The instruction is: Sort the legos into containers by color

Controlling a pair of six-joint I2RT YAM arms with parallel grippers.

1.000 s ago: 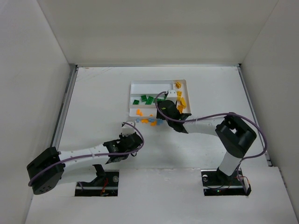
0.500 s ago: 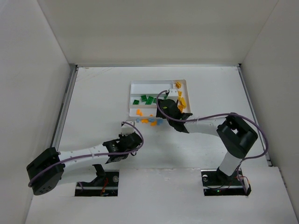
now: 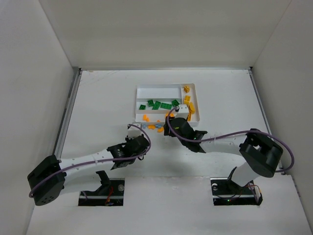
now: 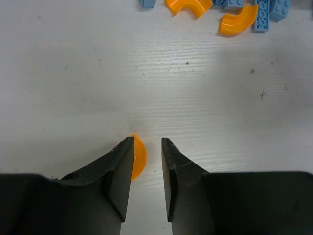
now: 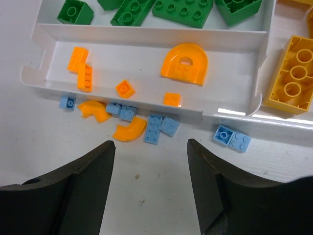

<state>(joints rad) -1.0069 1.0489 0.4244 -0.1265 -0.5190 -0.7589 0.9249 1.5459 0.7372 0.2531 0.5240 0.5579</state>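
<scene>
The white tray [image 3: 166, 87] holds green legos [image 5: 183, 10] in its middle slot. Orange legos, among them an arch [image 5: 185, 63], lie in the near slot, and a yellow brick [image 5: 293, 78] lies in the end slot. Light blue plates [image 5: 157, 128] and orange curved pieces [image 5: 130, 130] lie on the table along the tray's near wall [image 5: 146, 105]. My right gripper [image 5: 150, 142] is open wide and empty, just in front of them. My left gripper [image 4: 147, 142] is narrowly open low over the table. An orange rounded piece [image 4: 138, 156] lies against its left finger, touching only that one.
White walls enclose the table on three sides. In the left wrist view two orange curves [image 4: 238, 22] and blue plates [image 4: 266, 10] lie ahead of the fingers. In the top view the loose pieces [image 3: 156, 128] sit between the two grippers.
My right gripper has drawn back from over the tray to the table in front of its near wall. My left gripper has edged slightly toward the tray.
</scene>
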